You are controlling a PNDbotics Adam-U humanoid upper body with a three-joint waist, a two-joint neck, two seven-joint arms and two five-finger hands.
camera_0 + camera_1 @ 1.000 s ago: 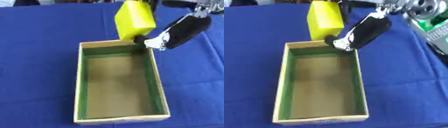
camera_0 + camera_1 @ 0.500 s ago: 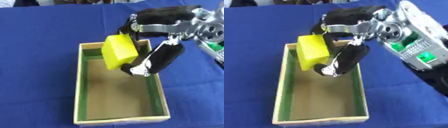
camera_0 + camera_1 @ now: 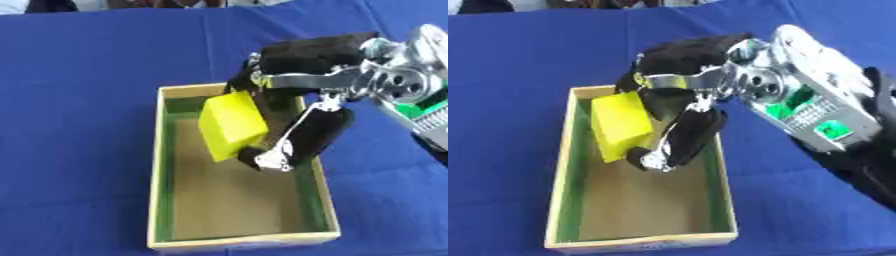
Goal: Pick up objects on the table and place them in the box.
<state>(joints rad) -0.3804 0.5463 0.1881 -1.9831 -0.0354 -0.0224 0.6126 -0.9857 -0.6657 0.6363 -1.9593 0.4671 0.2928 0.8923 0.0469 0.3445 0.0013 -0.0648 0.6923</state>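
A yellow block [image 3: 231, 125] hangs tilted above the far half of the box [image 3: 163, 165], a shallow cardboard box with green inner walls and a brown floor. My right hand [image 3: 302, 135] comes in from the right and is shut on the block, fingers behind it and the thumb reaching down past its lower right side. The same block [image 3: 620, 124] and hand [image 3: 682, 136] show over the box's far end in the right eye view. The block's underside is hidden. My left hand is out of sight.
A blue cloth [image 3: 79, 100] covers the table all round the box. My right forearm [image 3: 807, 107], silver with green parts, crosses above the cloth to the right of the box. The box's near half holds nothing.
My right hand has carried the yellow block from beyond the box's far wall down to above the box, and the forearm has swung further in from the right.
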